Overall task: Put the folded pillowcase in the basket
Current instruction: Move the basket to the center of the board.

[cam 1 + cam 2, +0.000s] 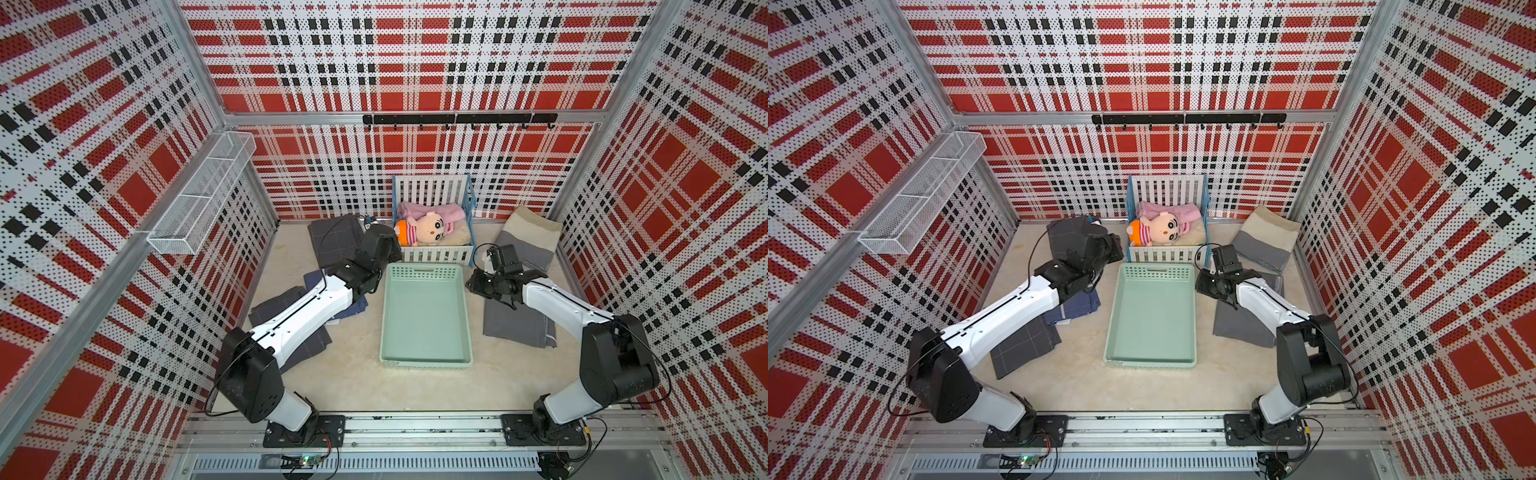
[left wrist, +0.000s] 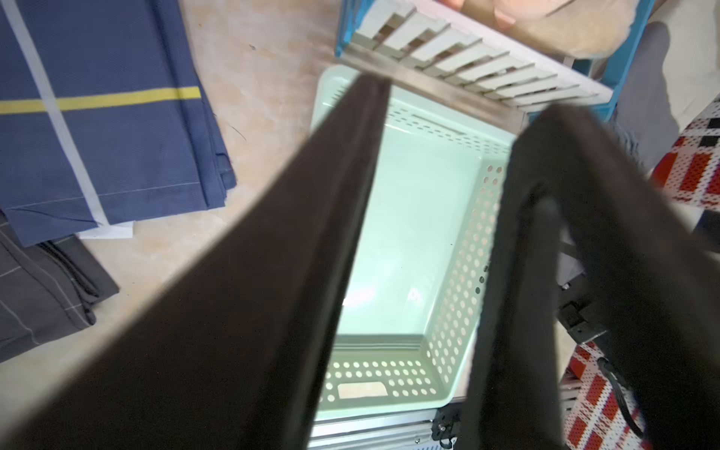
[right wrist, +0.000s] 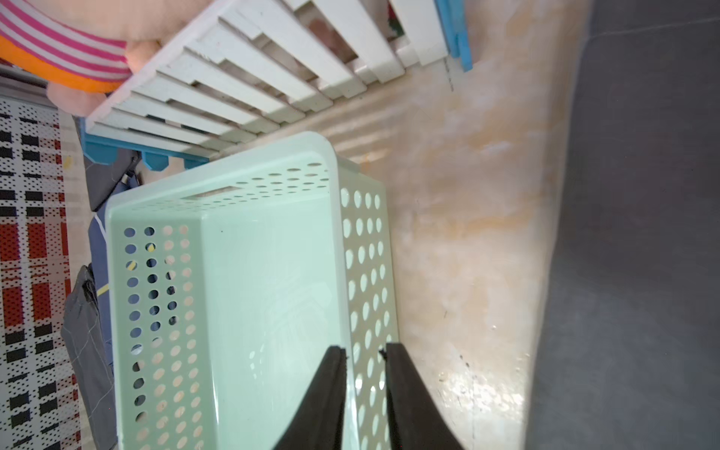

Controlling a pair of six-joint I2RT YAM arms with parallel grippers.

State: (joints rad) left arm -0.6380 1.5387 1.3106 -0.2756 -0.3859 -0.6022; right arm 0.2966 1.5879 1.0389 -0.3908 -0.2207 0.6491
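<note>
The pale mint-green basket (image 1: 424, 316) (image 1: 1152, 316) stands mid-floor with nothing in it. My right gripper (image 3: 364, 350) (image 1: 471, 286) is part open near the basket's (image 3: 265, 292) right wall, with nothing between its fingers. My left gripper (image 2: 465, 95) shows two blurred dark fingers standing apart over the basket (image 2: 409, 218), nothing between them; in both top views it is visible at the black end of the left arm (image 1: 365, 270). Several folded pillowcases lie around: a navy one (image 2: 117, 136), dark checked ones (image 1: 336, 237), a grey one (image 1: 515, 328) under the right arm, and a beige-and-grey one (image 1: 528, 237). Neither gripper holds any.
A white-slatted blue toy crib (image 1: 432, 253) with a doll (image 1: 419, 232) stands just behind the basket. A white wire rack (image 1: 199, 199) hangs on the left wall and a black hook rail (image 1: 457, 119) on the back wall. Plaid walls close in on three sides.
</note>
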